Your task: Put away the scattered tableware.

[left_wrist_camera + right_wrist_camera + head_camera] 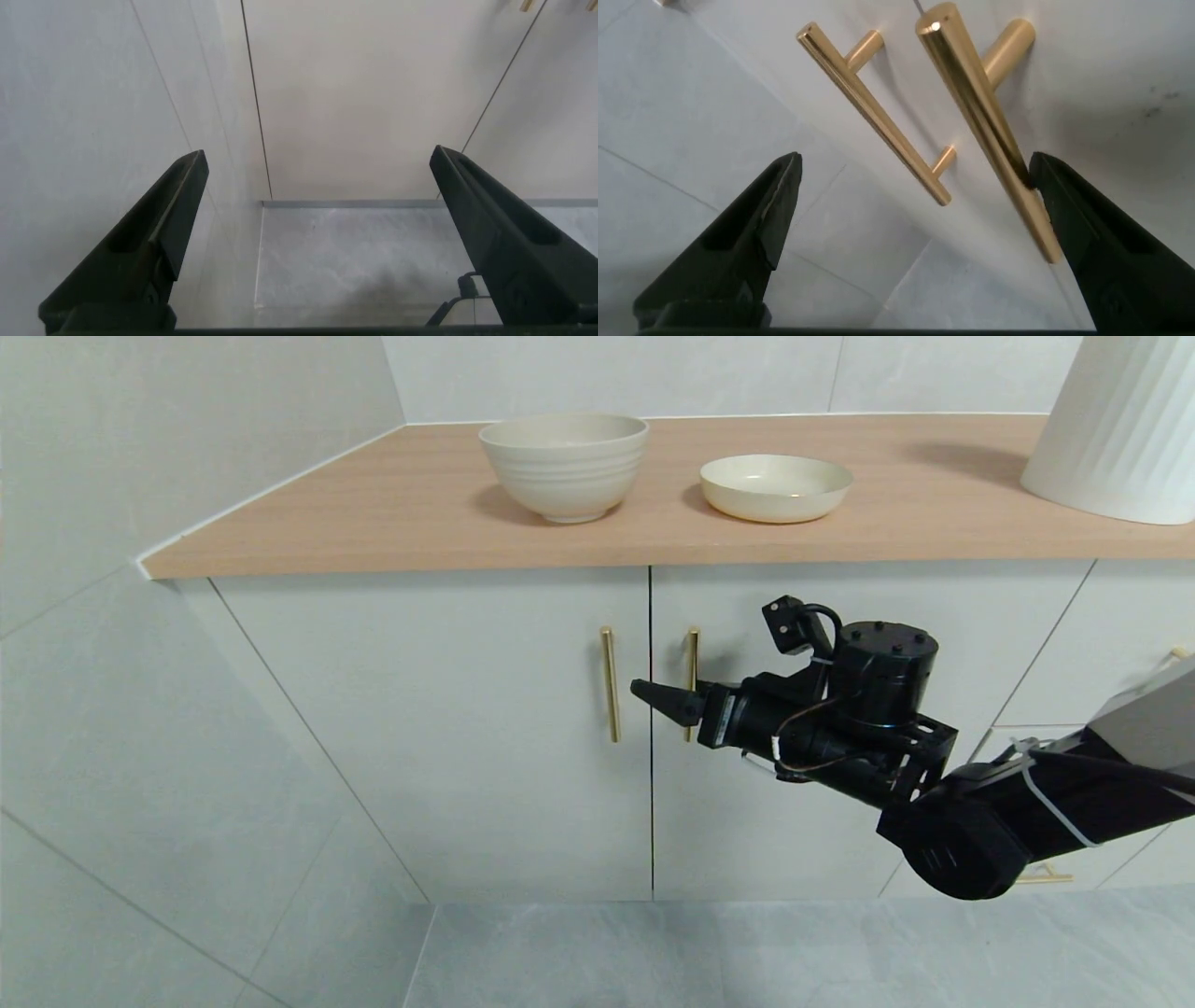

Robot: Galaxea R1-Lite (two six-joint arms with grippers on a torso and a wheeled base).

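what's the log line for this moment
right hand: open, at right handle | left hand: open, empty | doors: shut | bowl, dish: on counter

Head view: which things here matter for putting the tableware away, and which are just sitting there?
Job: bowl, dish, cabinet doors, their gold handles, open right gripper at the handles.
Lying about: white ribbed container on the counter.
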